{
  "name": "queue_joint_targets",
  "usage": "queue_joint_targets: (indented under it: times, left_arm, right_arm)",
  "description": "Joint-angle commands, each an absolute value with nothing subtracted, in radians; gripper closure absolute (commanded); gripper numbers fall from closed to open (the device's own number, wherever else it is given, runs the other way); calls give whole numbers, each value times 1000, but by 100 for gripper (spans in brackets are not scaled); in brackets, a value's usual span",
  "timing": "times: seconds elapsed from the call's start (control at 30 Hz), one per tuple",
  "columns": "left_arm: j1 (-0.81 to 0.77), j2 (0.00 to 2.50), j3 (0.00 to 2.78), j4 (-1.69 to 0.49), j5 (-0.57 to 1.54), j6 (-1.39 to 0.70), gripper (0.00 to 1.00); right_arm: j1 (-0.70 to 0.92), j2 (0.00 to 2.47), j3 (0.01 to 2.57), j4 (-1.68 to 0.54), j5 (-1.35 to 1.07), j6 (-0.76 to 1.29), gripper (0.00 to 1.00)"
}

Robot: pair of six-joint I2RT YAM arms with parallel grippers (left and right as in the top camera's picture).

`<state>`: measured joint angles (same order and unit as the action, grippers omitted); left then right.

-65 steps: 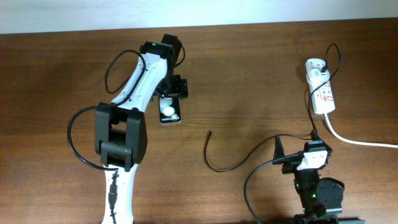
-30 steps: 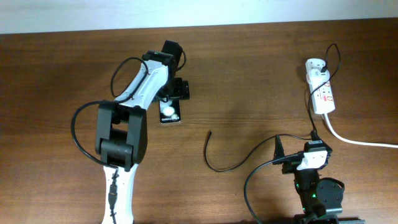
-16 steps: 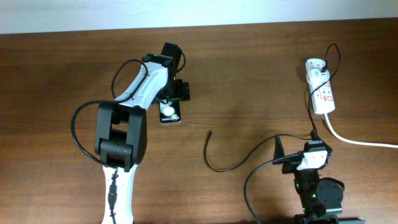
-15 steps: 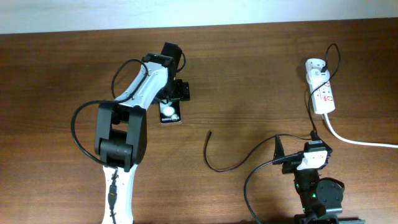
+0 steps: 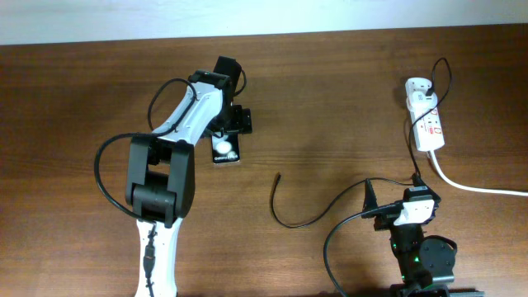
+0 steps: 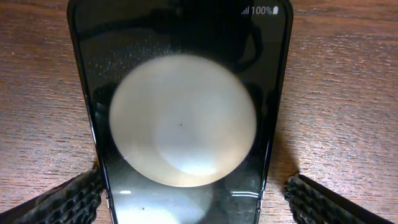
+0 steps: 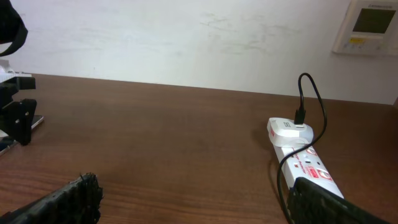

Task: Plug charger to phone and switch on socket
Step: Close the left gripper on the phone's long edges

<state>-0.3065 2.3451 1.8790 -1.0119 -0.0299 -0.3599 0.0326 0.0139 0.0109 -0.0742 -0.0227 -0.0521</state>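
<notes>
We begin with the table [image 5: 330,91], dark wood, which carries everything. The left arm [image 5: 177,124] reaches to the far middle-left. Its left jaws stand spread on either side of the phone [image 6: 180,124], not pinching it. The right arm [image 5: 417,239] sits at the near edge, and the right jaws are likewise spread, with nothing between them. The power strip [image 5: 429,124] lies at the far right with its adapter [image 5: 417,86] plugged in. The phone lies flat, face up. We judge it stiff, glossy and slippery, best squeezed gently across its long edges. The cable [image 5: 290,224] curls loose mid-table, well apart from the phone. We expect it to be limp and light, so we would take it just behind the plug tip [image 5: 278,176].
</notes>
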Motion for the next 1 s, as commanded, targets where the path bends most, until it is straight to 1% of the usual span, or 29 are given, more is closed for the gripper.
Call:
queue_joint_targets:
  times: [0.0, 0.13, 0.23, 0.3, 0.5, 0.53, 0.6, 0.67, 0.7, 0.97]
  left_arm:
    - [-307, 2357, 1846, -1003, 4, -355, 1]
    - [-307, 2357, 1846, -1003, 4, -354, 1]
    - [-307, 2357, 1846, -1003, 4, -354, 14]
    - [-307, 2357, 1846, -1002, 4, -355, 16]
    - [-307, 2357, 1846, -998, 4, -354, 16]
    - [-307, 2357, 1846, -998, 4, -354, 13]
    - [-307, 2357, 1846, -998, 4, -354, 16]
    - [-307, 2357, 1846, -999, 4, -354, 24]
    - [-307, 2357, 1846, -999, 4, -354, 26]
    - [-307, 2357, 1846, -999, 3, -354, 28]
  right_arm:
    - [39, 8, 6, -79, -14, -44, 2]
    - [39, 8, 6, -79, -14, -44, 1]
    - [39, 8, 6, -79, -14, -44, 1]
    - [39, 8, 6, -79, -14, -44, 1]
    - [39, 8, 6, -79, -14, -44, 1]
    - [39, 8, 6, -79, -14, -44, 1]
    - [39, 8, 6, -79, -14, -44, 1]
    - [39, 8, 6, -79, -14, -44, 1]
    - [39, 8, 6, -79, -14, -44, 1]
    - [39, 8, 6, -79, -14, -44, 1]
